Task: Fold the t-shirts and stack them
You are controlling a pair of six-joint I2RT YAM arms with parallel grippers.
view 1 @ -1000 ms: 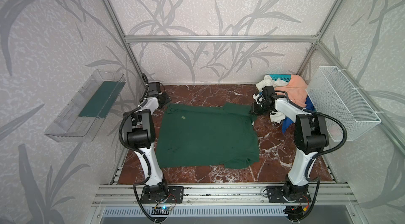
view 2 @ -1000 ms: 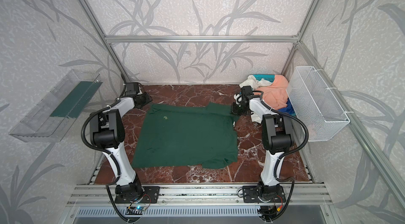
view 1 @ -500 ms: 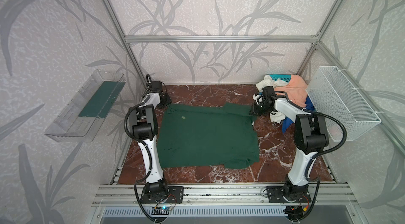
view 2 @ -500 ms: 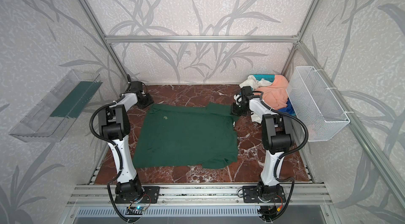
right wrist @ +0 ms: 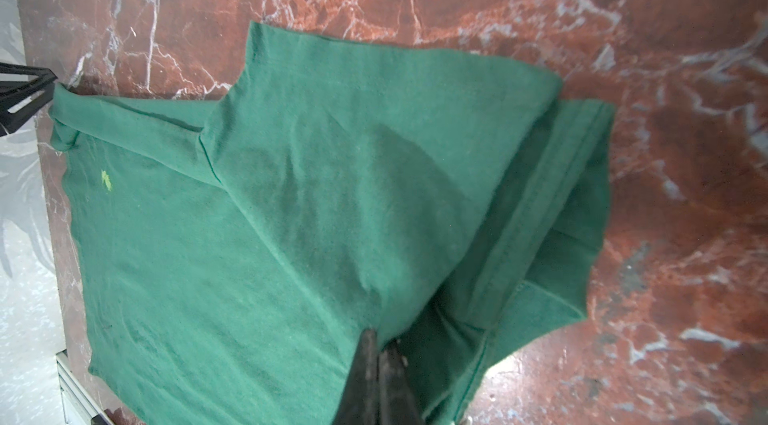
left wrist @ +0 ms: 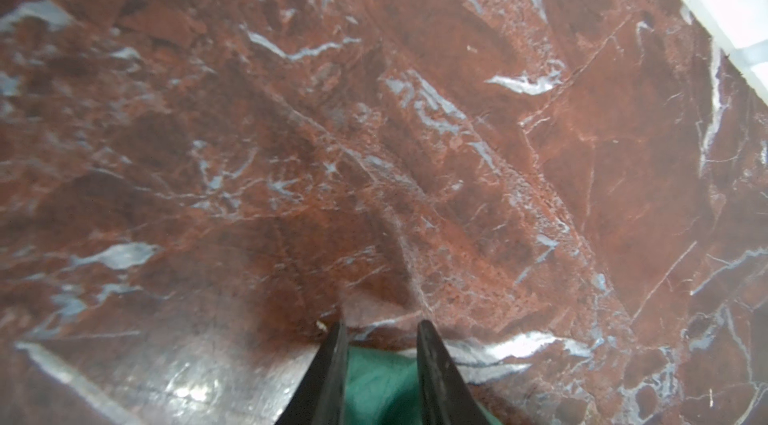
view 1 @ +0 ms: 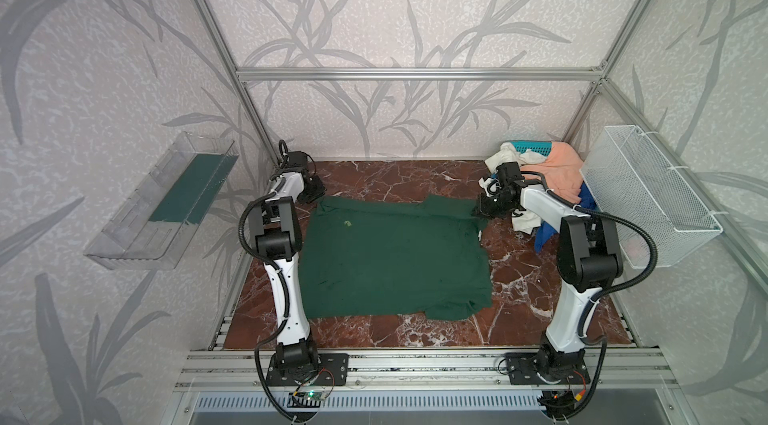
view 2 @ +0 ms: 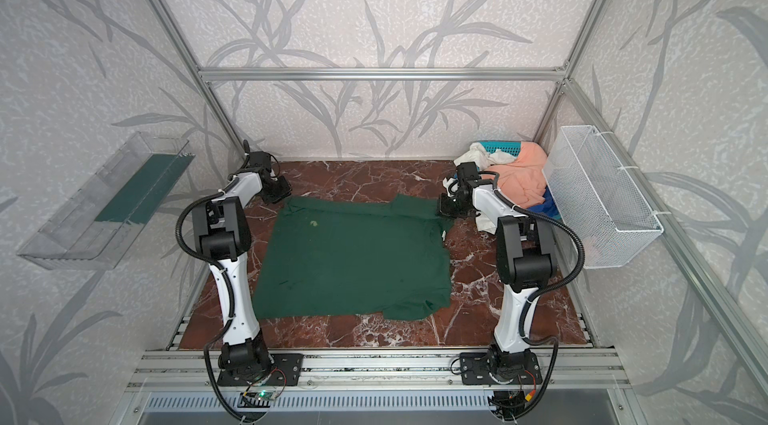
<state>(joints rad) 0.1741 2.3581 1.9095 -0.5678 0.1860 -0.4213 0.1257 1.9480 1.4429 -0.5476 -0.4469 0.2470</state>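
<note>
Your right claw (right wrist: pixel 379 340) was clenched, jaws pressed together on a fold of the dark green t-shirt (right wrist: pixel 291 215). The cloth rose in a ridge toward the pinch.

Your left claw (left wrist: pixel 380 327) had its fingers (left wrist: pixel 332 364) apart, with a bulge of the same green cloth between them and the tips low over the desk (left wrist: pixel 374 132). I cannot tell whether it was grasping that cloth or only straddling it.

Take the far wall as twelve o'clock in both top views. Your left claw (view 1: pixel 313 194) sat at the shirt's eleven o'clock corner and your right claw (view 1: pixel 484 209) at its one o'clock corner. The dark green t-shirt (view 1: pixel 395 261) lay spread across the middle of the desk between your two arms. It was mostly flat, with a rumpled lump at its five o'clock corner and a small pale mark (view 1: pixel 348 223) near the eleven o'clock end.

Just beyond your right claw, in the desk's one o'clock corner, the other shirts were heaped. The white t-shirt (view 1: pixel 511 153) and the peach t-shirt (view 1: pixel 559 173) lay on top. The blue t-shirt (view 1: pixel 544 236) trailed out at the heap's six o'clock side, partly hidden behind your right arm. A teal basket (view 1: pixel 534 148) showed behind the heap at twelve.

A white wire basket (view 1: pixel 648 202) hung on the wall at three o'clock. A clear shelf (view 1: pixel 158 211) hung on the wall at nine.
</note>
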